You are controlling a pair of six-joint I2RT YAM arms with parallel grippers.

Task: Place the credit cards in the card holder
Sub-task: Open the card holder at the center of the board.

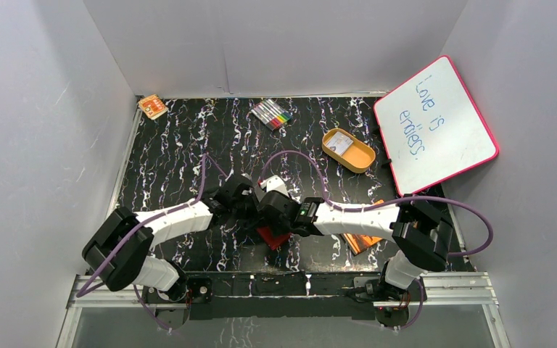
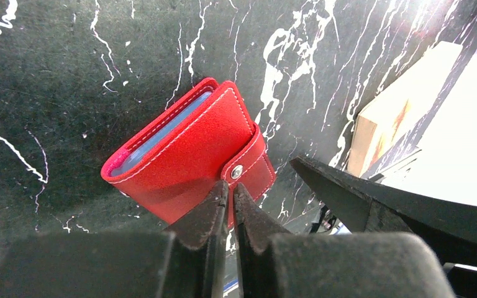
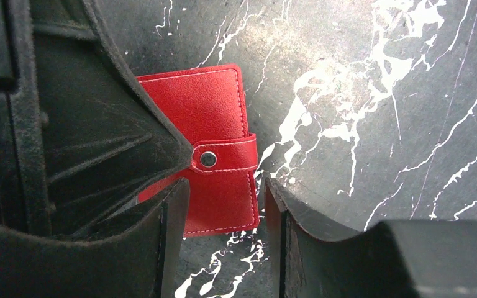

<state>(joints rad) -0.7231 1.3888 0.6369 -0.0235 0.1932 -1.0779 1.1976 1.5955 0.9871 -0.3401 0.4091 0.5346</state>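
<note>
Your card holder [image 1: 274, 236] lies closed and flat on the black marbled table [image 1: 174, 152], near the front edge, right where the two arms meet. In the left wrist view the red wallet [image 2: 180, 161] sits just ahead of your left gripper [image 2: 231, 195], whose jaws are drawn almost together with only a thin slit between them. Their tips rest over the wallet's near edge, right beside the silver stud [image 2: 236, 172] on the snap tab. You cannot tell from here whether they pinch the tab or only touch it. A pale blue layer shows between the covers at the wallet's open side. In the right wrist view your right gripper [image 3: 222, 186] stands wide, empty, one finger on each side of the wallet's lower corner below the strap and stud [image 3: 208, 159], with the left claw's dark body covering the wallet's other half. The orange booklet [image 1: 359, 241] lies under your right arm, apart from the wallet. The orange oval tray [image 1: 348, 150] sits well away towards the back, near the whiteboard [image 1: 435, 123].
</note>
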